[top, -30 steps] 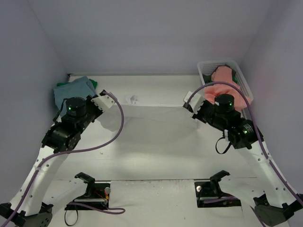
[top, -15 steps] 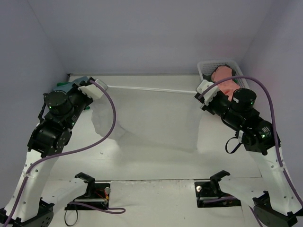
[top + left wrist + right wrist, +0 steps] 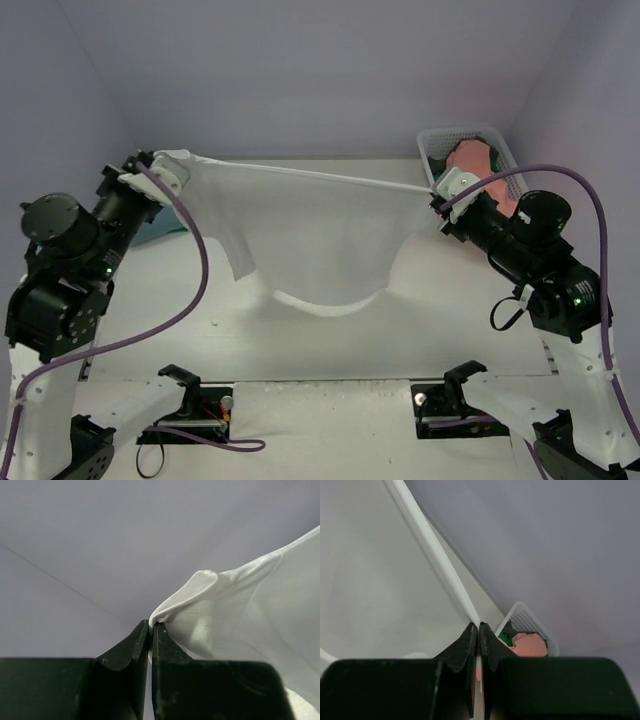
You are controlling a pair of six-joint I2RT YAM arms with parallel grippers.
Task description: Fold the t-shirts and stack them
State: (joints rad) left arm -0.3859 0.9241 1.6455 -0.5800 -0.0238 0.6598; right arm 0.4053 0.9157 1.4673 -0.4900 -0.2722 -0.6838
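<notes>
white t-shirt (image 3: pixel 320 240), one, spanning left tool (image 3: pixel 151 626), right tool (image 3: pixel 479 626)

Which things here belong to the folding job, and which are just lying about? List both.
Job: white shirt, stretched between left tool and right tool; pink shirt in the basket.
Lying about: basket, purple cables.

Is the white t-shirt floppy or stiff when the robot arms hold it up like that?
Probably floppy: the white t-shirt sags in a curve below its taut top edge. Likely light, since the left gripper and right gripper carry it by small pinches alone. It may slip if they loosen.
</notes>
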